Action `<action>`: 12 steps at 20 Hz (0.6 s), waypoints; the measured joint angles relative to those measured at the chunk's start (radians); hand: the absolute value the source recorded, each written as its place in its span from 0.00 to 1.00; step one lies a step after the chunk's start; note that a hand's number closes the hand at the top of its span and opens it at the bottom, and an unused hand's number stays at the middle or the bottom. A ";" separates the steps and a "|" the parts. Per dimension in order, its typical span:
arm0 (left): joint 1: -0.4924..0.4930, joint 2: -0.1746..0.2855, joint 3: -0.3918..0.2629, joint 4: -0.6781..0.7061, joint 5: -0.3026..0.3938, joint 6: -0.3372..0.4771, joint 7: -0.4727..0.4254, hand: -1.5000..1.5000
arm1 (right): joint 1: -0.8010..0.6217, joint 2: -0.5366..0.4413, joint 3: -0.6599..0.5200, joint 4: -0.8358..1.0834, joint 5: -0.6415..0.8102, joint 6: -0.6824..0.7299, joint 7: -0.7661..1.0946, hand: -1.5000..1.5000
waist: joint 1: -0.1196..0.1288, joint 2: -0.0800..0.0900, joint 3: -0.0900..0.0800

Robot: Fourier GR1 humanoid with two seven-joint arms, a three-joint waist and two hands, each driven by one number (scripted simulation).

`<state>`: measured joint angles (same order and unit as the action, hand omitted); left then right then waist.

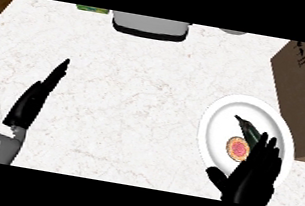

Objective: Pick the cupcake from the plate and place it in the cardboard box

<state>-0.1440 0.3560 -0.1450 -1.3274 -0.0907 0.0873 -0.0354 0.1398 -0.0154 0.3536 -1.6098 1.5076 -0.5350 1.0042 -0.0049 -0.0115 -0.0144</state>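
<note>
The cupcake (238, 149), with its pink top, sits on the white plate (222, 115), a little below the plate's middle. The right hand (251, 181) lies over the plate's lower right part, fingers spread wide and mostly straight. The cupcake is just to the left of those fingers and above the thumb, and nothing is curled round it. The cardboard box (302, 84) stands just up and to the right of the plate, its open side facing right. Far to the plate's left on the marble counter (134, 97), the left hand (29, 104) rests flat-fingered and holds nothing. A grey appliance (150, 26) stands at the counter's far edge, up and left of the plate.
</note>
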 measured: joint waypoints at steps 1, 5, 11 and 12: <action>-0.006 -0.005 0.004 0.007 -0.004 -0.002 0.001 0.50 | -0.001 0.001 -0.009 0.003 -0.008 -0.007 -0.006 0.00 | -0.001 -0.001 0.000; -0.004 -0.021 0.011 -0.003 -0.018 -0.004 0.009 0.50 | -0.030 -0.009 -0.048 0.038 -0.065 -0.021 -0.034 1.00 | 0.001 -0.002 -0.001; 0.009 -0.003 0.042 -0.005 -0.010 -0.039 -0.005 0.50 | -0.075 -0.003 -0.071 0.090 0.041 -0.019 -0.030 1.00 | 0.003 -0.004 -0.002; 0.015 -0.005 0.045 -0.005 -0.011 -0.038 -0.012 0.50 | -0.083 -0.002 -0.076 0.099 0.062 -0.020 -0.029 1.00 | 0.004 -0.004 -0.002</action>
<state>-0.1294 0.3510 -0.1000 -1.3322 -0.1022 0.0489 -0.0473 0.0570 -0.0177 0.2778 -1.5110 1.5700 -0.5546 0.9749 -0.0010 -0.0158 -0.0161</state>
